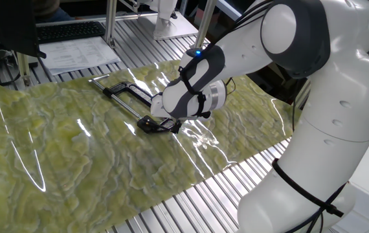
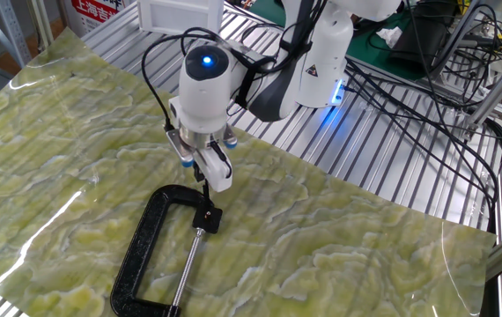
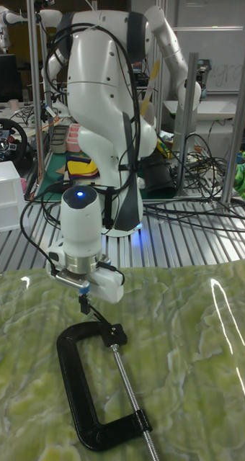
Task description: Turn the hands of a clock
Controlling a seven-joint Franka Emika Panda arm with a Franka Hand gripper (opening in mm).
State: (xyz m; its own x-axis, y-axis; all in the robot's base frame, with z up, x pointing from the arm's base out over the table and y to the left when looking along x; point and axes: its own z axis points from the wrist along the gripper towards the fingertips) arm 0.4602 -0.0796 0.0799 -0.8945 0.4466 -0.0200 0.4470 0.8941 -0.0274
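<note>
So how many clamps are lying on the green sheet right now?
1. A single black C-clamp lies on the green sheet, its silver screw rod running along its open side, with the end effector right above its top corner. No others visible.

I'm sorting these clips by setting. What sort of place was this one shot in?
Most likely a robotics lab. A white robot arm works a black C-clamp on a slatted aluminium bench, with cable bundles and a second robot behind.
</note>
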